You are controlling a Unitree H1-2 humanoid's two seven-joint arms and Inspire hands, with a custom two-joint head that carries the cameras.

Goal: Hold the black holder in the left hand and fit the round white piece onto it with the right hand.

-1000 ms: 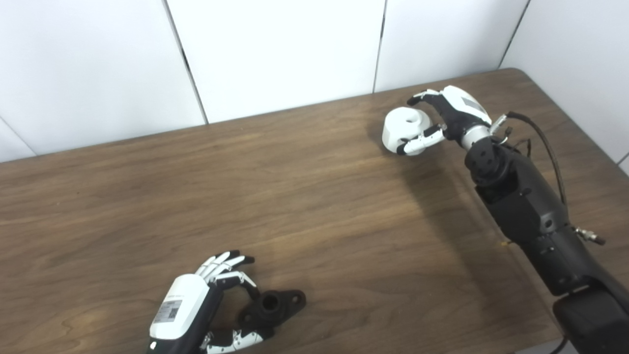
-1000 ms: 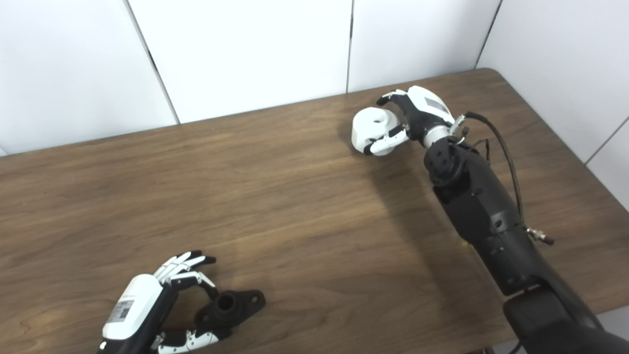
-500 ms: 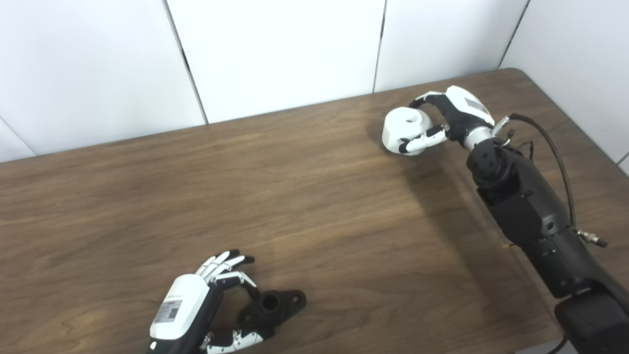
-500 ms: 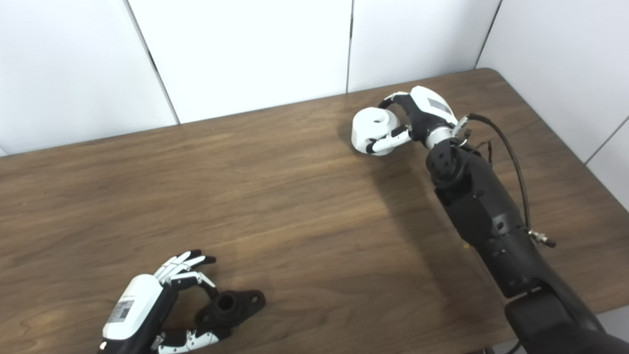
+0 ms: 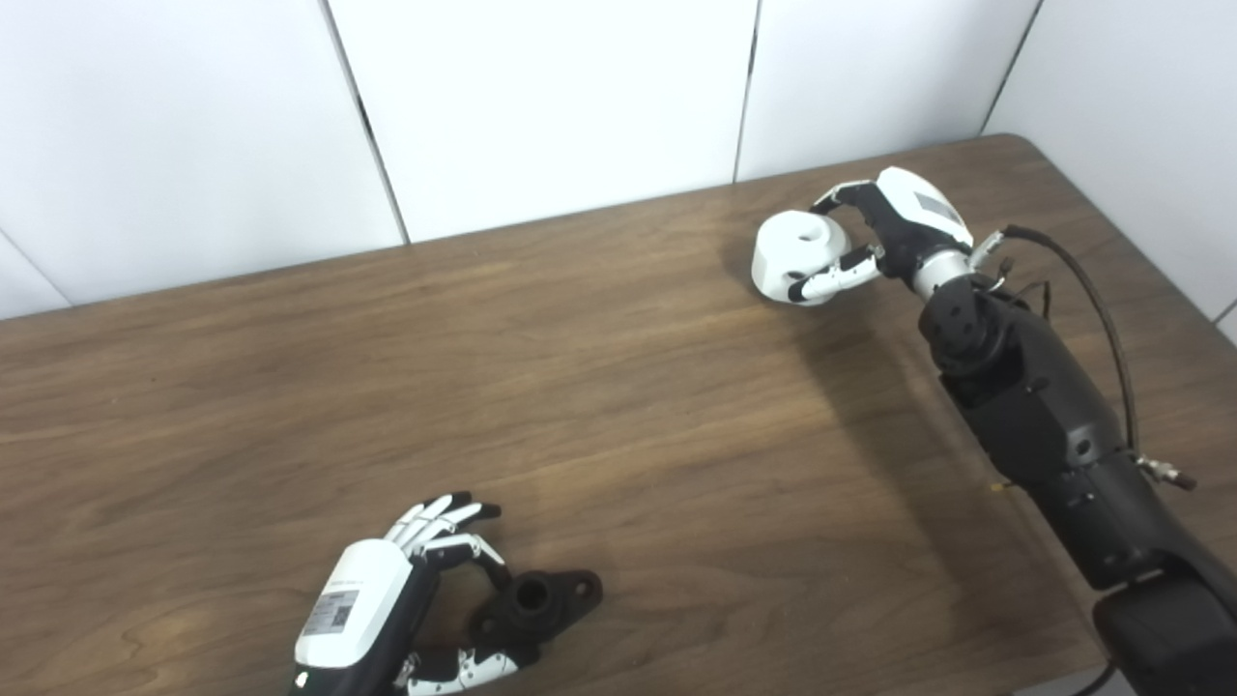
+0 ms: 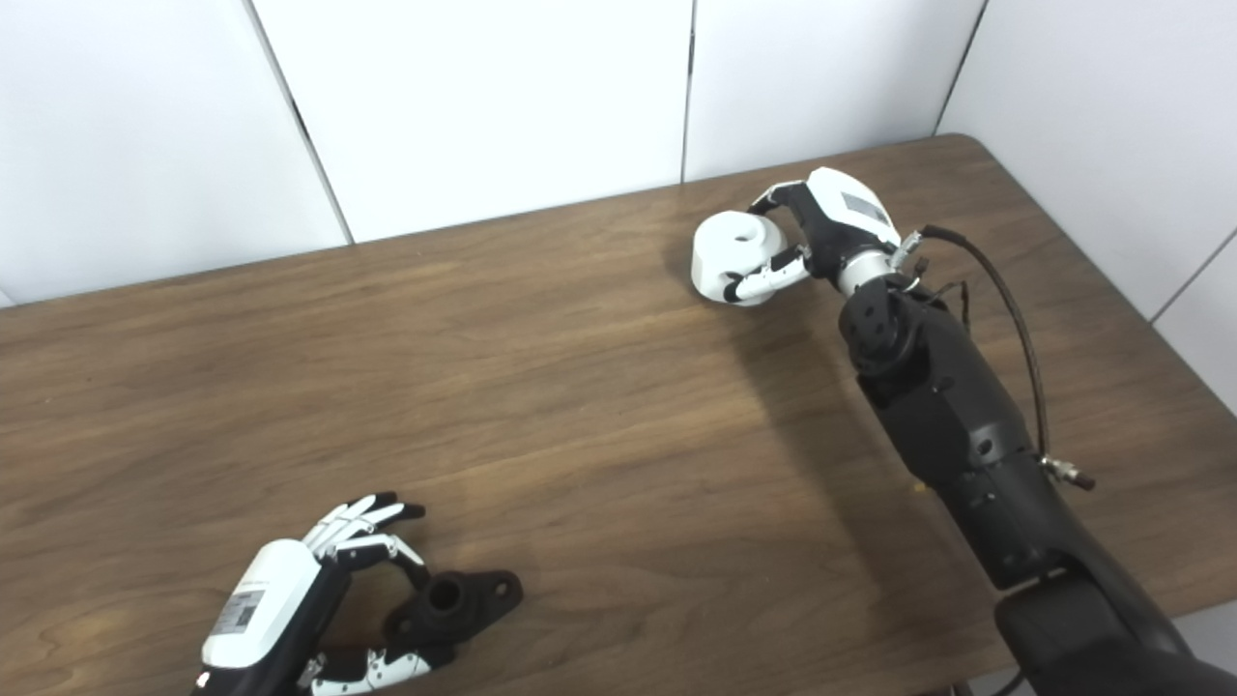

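Black holder [image 5: 537,601] lies on a brown wood-grain table [image 5: 599,387], near the front edge, left of centre. It's a dark part w/ a round socket opening upward and a flat flange w/ a small hole pointing right. Left hand [image 5: 387,599], white-backed w/ black palm, comes in from the bottom-left and curls around the holder's left end: upper fingers [image 5: 454,553] arch over the top of it, thumb reaches in below toward its near side. Fingers are partly curled w/ gaps between them; can't tell whether they actually press on the holder, which rests flat on the table.

Round white piece [image 5: 797,253] is far off at the back right of the table, well apart from the holder. It's a short, thick cylinder w/ a hole in its top face. Right hand [image 5: 884,237] wraps it from the right side: black-tipped fingers hook over the far top edge, white thumb w/ black tip lies across the near side, closing on the piece but not yet pinching it. Can't tell if the piece sits on the table or is just off it; a shadow lies to its left. Right forearm, black w/ a looping black cable [image 6: 1005,309], runs from the hand down to the bottom-right corner.

White wall panels [image 5: 541,106] w/ dark seams stand behind the table.
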